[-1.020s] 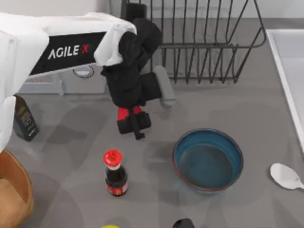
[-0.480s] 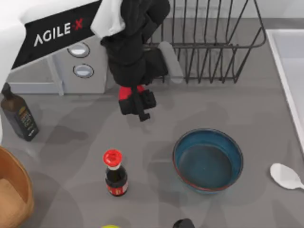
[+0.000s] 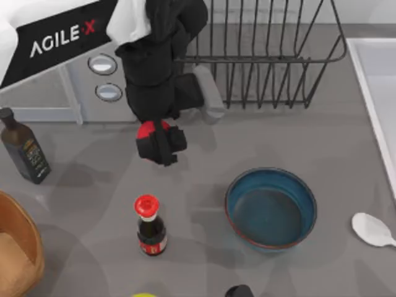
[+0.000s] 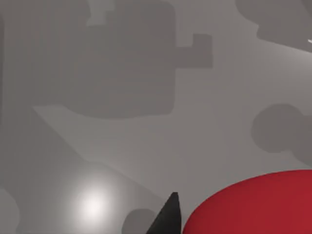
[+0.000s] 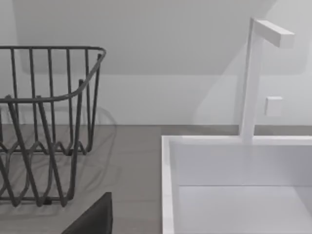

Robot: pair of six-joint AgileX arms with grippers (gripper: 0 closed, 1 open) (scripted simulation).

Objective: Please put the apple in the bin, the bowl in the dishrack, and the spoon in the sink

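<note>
One arm is working: the left pincer hangs above the desk, in front of the microwave, clenched on the apple. In the left wrist view a dark fingertip lies against the red curve of the fruit, with bare desk below. The right pincer is parked at the near edge; its finger state cannot be read.

Risks, as judged:
- The bin sits at the left near corner, well apart from the load. The sauce bottle and the oil bottle stand near any route to it. A low carry could tip either one.
- The apple is round and smooth. A grip off its centre could let it roll out and away across the desk.
- A release before the load is over the rim would drop it outside the bin.

Appearance of task items:
- Apple: plain matte red, mostly hidden between the black fingers.
- Bowl: wide, blue, thin reddish-brown rim line, upright and empty, right of centre.
- Spoon: glossy white, lying right of the bowl, apart from it.
- Dishrack: black wire, at the back, empty.
- Sink: pale basin along the right edge.
</note>
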